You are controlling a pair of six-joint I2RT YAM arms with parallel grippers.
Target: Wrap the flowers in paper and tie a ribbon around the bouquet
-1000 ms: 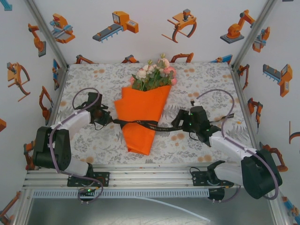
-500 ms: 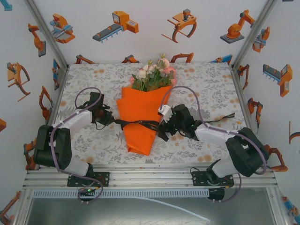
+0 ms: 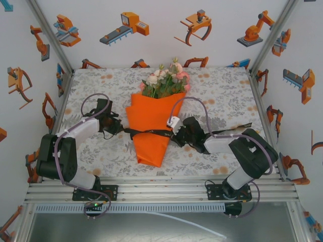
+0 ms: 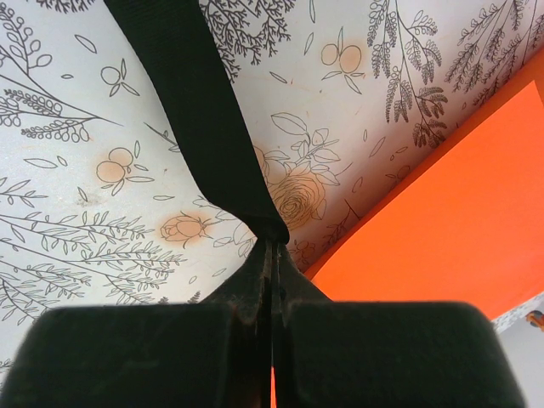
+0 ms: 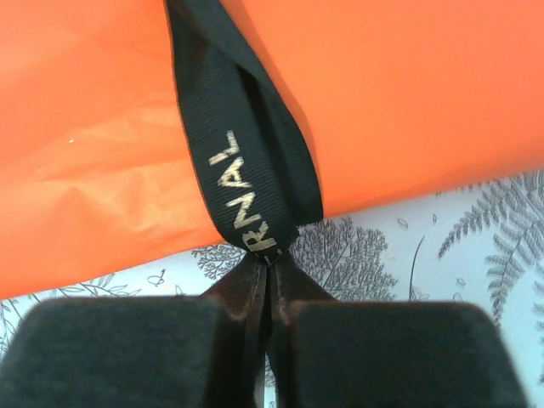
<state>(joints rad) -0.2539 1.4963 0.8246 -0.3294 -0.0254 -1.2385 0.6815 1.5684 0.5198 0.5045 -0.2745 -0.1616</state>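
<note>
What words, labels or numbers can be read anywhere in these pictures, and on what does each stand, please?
"RNAL": pale letters on the black ribbon, seen in the right wrist view; any letters before them are hidden at the pinched end.
Top view: faint lettering on the same ribbon where it crosses the bouquet, too small to read.
No other text can be read.
</note>
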